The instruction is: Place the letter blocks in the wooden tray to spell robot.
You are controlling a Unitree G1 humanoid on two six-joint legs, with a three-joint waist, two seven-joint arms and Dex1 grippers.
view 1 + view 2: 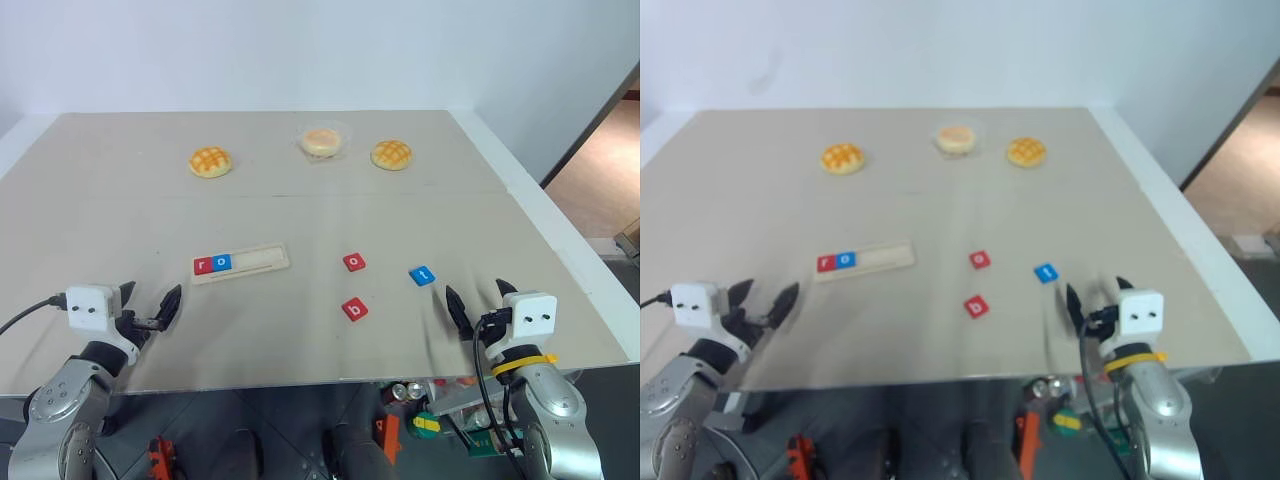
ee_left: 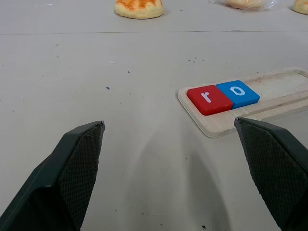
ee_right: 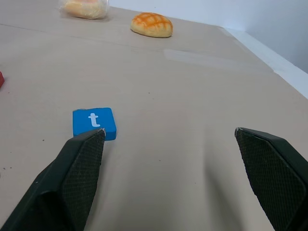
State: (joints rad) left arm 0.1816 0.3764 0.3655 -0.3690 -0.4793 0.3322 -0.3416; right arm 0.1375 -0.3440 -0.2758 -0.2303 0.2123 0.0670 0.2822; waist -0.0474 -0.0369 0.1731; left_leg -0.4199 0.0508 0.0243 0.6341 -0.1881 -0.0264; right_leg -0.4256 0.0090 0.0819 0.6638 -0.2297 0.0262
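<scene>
Ahead of the right end effector (image 1: 481, 303), whose jaws stand wide and empty, lie the t (image 1: 422, 275), then the b (image 1: 355, 309) and o (image 1: 354, 262) toward its inner side. That arm is nearer; b likely goes next. The left end effector (image 1: 148, 303), also wide and empty, faces the tray (image 1: 262, 259), long axis crosswise. Its wrist view shows r (image 2: 209, 99) and o (image 2: 237, 93) seated at the tray's near end.
</scene>
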